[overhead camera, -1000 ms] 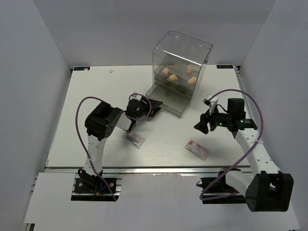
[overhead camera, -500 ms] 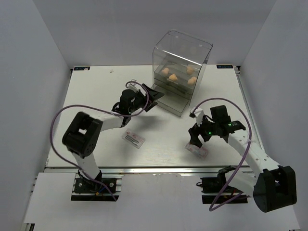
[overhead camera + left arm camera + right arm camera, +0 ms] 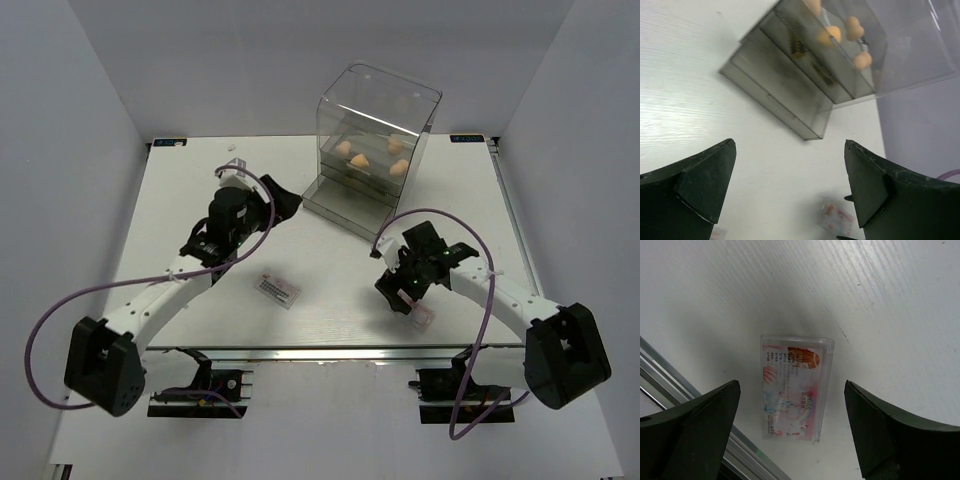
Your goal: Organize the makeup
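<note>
The left hand (image 3: 281, 206), fingers wide apart and empty, is left of the clear box (image 3: 377, 120) holding the sponges (image 3: 357, 160). The right hand (image 3: 396, 292), also spread, hovers over a packet (image 3: 796, 388) at lower right. The second packet (image 3: 279, 289) lies on the bench (image 3: 180, 200), lower centre.

Glossy clear-plastic packet (image 3: 796, 387); matt white, fine-grained table (image 3: 890, 315); smoky transparent smooth plastic drawer box (image 3: 805, 85); matt peach sponges (image 3: 832, 34).

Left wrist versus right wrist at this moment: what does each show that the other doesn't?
Left wrist only: the clear drawer box with peach sponges inside, lowest drawer pulled out. Right wrist only: the table's metal edge rail. Both: open jaws over the white table, and a white-pink packet, tiny in the left view.
</note>
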Available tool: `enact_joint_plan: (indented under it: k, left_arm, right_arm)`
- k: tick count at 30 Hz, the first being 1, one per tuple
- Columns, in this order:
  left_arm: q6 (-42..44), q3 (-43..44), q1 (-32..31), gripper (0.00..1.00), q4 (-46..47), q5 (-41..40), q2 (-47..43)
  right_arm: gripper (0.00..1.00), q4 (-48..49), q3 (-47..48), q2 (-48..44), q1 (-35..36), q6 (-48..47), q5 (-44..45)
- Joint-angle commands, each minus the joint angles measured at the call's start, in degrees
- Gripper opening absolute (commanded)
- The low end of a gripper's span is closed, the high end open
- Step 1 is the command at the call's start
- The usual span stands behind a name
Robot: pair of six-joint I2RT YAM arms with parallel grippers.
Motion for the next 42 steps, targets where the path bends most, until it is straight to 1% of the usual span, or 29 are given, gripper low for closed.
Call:
enact_joint_plan:
  k: [1, 7, 10, 15, 21, 24, 25, 27, 28, 30, 31, 33, 34, 35, 37, 38, 41, 42]
  left_arm:
    - [3.6, -2.7, 0.9, 0.98, -10.0, -7.5, -6.4]
    - [2.8, -6.8, 1.4, 0.98, -13.3, -9.4, -14.5]
    - [1.8, -8.8, 1.5, 0.98, -14.7, -10.0, -16.3]
    - [0.6, -10.5, 1.5, 0.98, -17.0, -11.8, -19.2]
    - [0.1, -11.5, 1.6, 0.98, -18.5, -12.9, -21.3]
    - [-0.4, -12.0, 1.6, 0.98, -18.9, -13.1, -21.6]
    - [-0.7, -12.5, 1.6, 0.98, -18.9, -12.9, -21.7]
    - [-1.6, -13.4, 1.6, 0.98, -18.7, -12.8, -21.9]
    - [-2.2, -14.3, 1.6, 0.98, -18.6, -12.6, -22.2]
    - [-2.9, -15.1, 1.5, 0.98, -18.6, -12.5, -22.7]
    - [-3.4, -15.8, 1.6, 0.98, -18.7, -12.5, -23.3]
    - [-3.8, -16.2, 1.6, 0.98, -19.5, -12.7, -23.8]
    - [-4.0, -16.5, 1.5, 0.98, -19.7, -12.9, -24.5]
    - [-4.0, -16.6, 1.5, 0.98, -20.0, -13.1, -24.7]
    - [-4.4, -16.8, 1.6, 0.98, -20.8, -13.4, -25.2]
    - [-4.4, -17.0, 1.6, 0.98, -21.1, -13.6, -25.9]
    - [-4.7, -17.3, 1.6, 0.98, -21.9, -14.0, -26.8]
    - [-4.7, -17.5, 1.6, 0.98, -22.2, -14.3, -27.2]
  right_arm:
    - [0.89, -1.9, 1.3, 1.8, 1.8, -1.9, 5.4]
    - [0.89, -0.7, 0.0, 5.5, 3.9, -2.2, 8.0]
    - [0.89, 0.7, -1.1, 7.1, 5.1, -1.7, 10.0]
    - [0.89, 2.0, -3.6, 8.4, 5.7, -2.5, 10.9]
    - [0.80, 2.9, -6.7, 8.3, 5.6, -3.8, 10.9]
    - [0.69, 3.0, -7.0, 6.8, 5.7, -5.1, 10.0]
    - [0.61, 3.1, -6.8, 6.0, 5.7, -5.7, 9.8]
    - [0.50, 3.3, -6.2, 5.3, 5.7, -7.8, 9.2]
    - [0.38, 3.2, -5.2, 4.9, 5.7, -8.4, 9.1]
    - [0.30, 2.5, -3.7, 4.7, 5.7, -10.7, 7.6]
    - [0.21, 2.0, -2.0, 4.6, 5.7, -11.6, 7.0]
    - [0.12, 0.1, 0.5, 5.0, 5.7, -14.9, 4.2]
    - [0.04, -0.9, 4.0, 5.4, 5.7, -15.9, 1.7]
    - [0.00, -2.2, 6.3, 5.9, 5.7, -16.9, 0.3]
    - [0.00, -4.1, 10.6, 7.6, 5.7, -17.1, -2.3]
    - [0.00, -4.3, 15.0, 8.2, 5.7, -16.7, -4.6]
    - [0.00, -1.0, 20.9, 10.7, 5.7, -13.0, -5.8]
    - [0.00, 0.2, 24.8, 12.4, 5.7, -11.8, -5.8]
